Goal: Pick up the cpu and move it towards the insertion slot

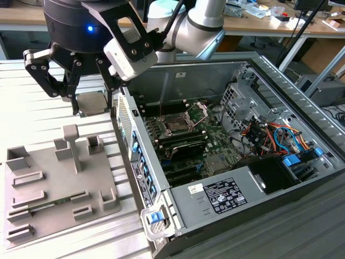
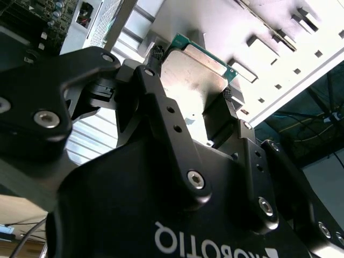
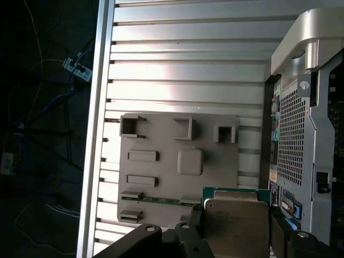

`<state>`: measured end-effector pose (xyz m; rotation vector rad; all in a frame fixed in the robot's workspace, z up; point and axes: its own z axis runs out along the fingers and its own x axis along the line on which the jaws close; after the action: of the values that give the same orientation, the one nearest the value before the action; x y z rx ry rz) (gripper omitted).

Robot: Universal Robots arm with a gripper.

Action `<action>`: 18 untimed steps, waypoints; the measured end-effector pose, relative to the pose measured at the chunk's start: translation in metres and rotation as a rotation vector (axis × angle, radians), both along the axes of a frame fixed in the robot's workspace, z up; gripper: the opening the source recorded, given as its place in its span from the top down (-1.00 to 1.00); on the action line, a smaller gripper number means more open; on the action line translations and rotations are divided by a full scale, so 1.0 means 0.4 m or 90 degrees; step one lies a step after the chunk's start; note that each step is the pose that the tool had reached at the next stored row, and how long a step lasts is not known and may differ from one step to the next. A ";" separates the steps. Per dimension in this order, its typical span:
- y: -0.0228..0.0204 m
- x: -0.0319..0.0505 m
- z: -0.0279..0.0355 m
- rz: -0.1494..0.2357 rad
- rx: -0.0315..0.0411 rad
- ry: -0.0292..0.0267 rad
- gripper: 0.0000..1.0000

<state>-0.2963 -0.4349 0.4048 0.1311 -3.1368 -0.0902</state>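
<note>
Your gripper (image 1: 91, 108) hangs at the exterior view's left above the slatted table (image 1: 21, 118). Its fingers are drawn in on the cpu (image 1: 92, 101) and pinch it by the edges. You have the cpu up clear of the grey tray (image 1: 51, 175) and just beside the outer wall of the open case (image 1: 129, 135). The slot (image 1: 177, 124) sits inside the case on the green board, to the exterior view's right of the cpu and well apart from it. Its metal plate (image 1: 198, 110) is tipped up.

In the second wrist view you look along the black fingers (image 2: 161, 113). Two pads press on opposite edges of the cpu (image 2: 193, 80). Its silvery face is turned to the camera and a thin green rim shows along one edge. The tray (image 2: 226, 21) lies beyond it.

In the first wrist view the cpu (image 3: 236, 223) lies flat between the dark fingers (image 3: 196, 217) and covers the corner of the tray (image 3: 161, 177) on the case side. You can see a thin green stick (image 3: 158, 200) lying in one tray recess, near the cpu. The perforated wall of the case (image 3: 295, 134) stands just beside the cpu, and the table (image 3: 183, 70) slats run beneath.
</note>
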 end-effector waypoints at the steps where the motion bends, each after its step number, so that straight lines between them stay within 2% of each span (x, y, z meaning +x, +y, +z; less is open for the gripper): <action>1: 0.000 0.002 0.000 0.000 0.0000 0.0000 -0.09; 18: 0.000 0.032 0.000 0.000 0.0000 0.0000 -0.09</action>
<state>-0.2834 -0.4348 0.4048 0.1311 -3.1367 -0.0902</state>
